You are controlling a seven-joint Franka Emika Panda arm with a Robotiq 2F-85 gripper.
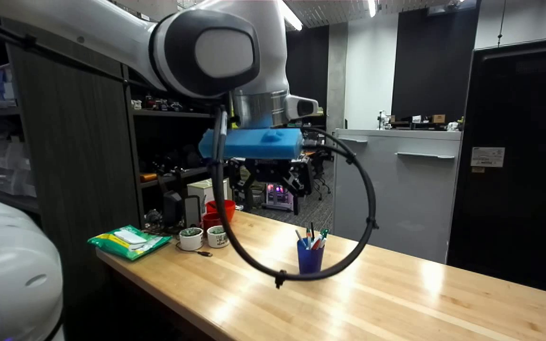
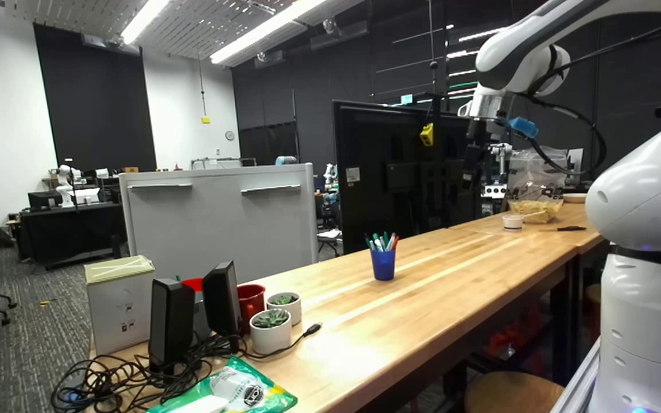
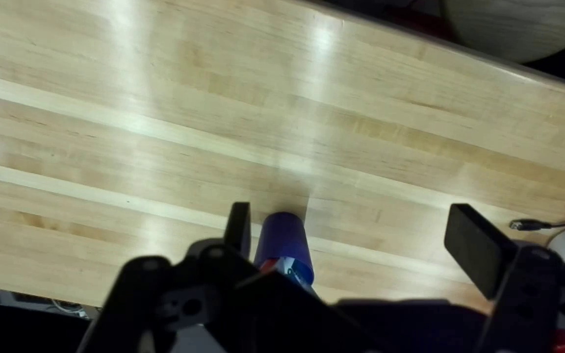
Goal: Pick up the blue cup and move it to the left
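Wrist view: looks down past the gripper (image 3: pixel 350 220), with black fingers (image 3: pixel 478 255) spread wide apart, onto the wooden table (image 3: pixel 189 122). Hangs well above the table in an exterior view, beneath a blue block (image 1: pixel 254 143) at the wrist (image 1: pixel 259 108). Carries a loop of black cable (image 1: pixel 372 208), crossing there in front of the foot of the blue cup (image 1: pixel 309 258). Shows that cup upright on the table, below the gripper and well apart from it in both exterior views, with green, red and white pens (image 2: pixel 383 243) poking from the top. Frames the cup between the fingers in the wrist view, nearer to one of them. Includes, farther along the table in an exterior view, two white pots (image 2: pixel 271 337) with succulents (image 2: pixel 271 319), a red mug (image 2: pixel 252 301) just behind, two black speakers (image 2: pixel 171 321), tangled cables (image 2: pixel 101 387), and a green packet (image 2: pixel 250 387) close by. Takes in, beyond the table, a grey partition (image 2: pixel 221 218) and a tall black panel (image 2: pixel 399 172).
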